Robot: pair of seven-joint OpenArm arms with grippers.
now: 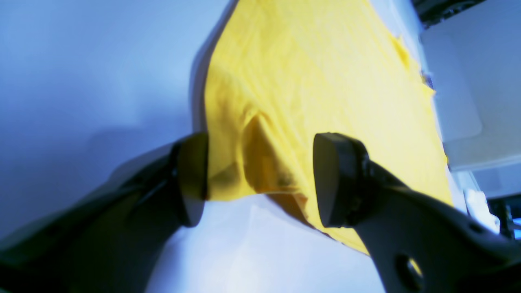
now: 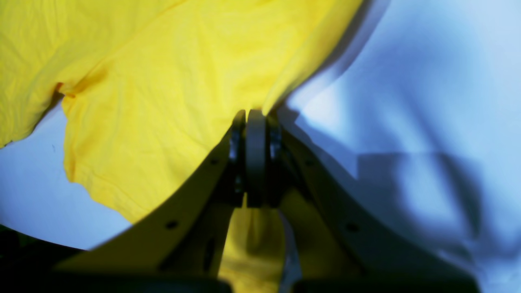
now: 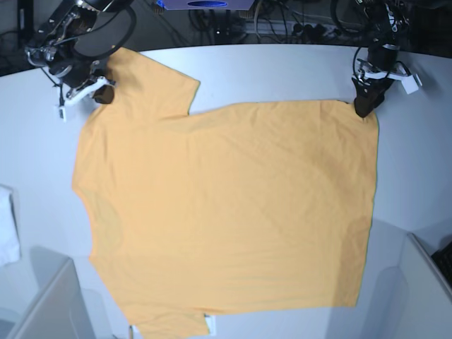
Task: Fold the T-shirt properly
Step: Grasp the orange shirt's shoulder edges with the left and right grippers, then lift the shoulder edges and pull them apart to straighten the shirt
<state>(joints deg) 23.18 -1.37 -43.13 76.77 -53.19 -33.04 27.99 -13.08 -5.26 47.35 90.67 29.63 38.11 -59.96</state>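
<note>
The plain light-orange cotton T-shirt (image 3: 226, 212) is spread flat on the white tabletop (image 3: 282, 70). One corner is straddled by the left fingers (image 1: 260, 179), spread wide, and a shoulder edge is pinched by the closed right fingers (image 2: 255, 122).

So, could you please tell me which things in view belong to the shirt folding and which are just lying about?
Belongs to the job:
- T-shirt, spread flat
- right gripper, fingers shut on the shoulder edge
- left gripper, fingers open around a hem corner

Just lying about:
- white cloth at the table edge
- cables behind the table
</note>
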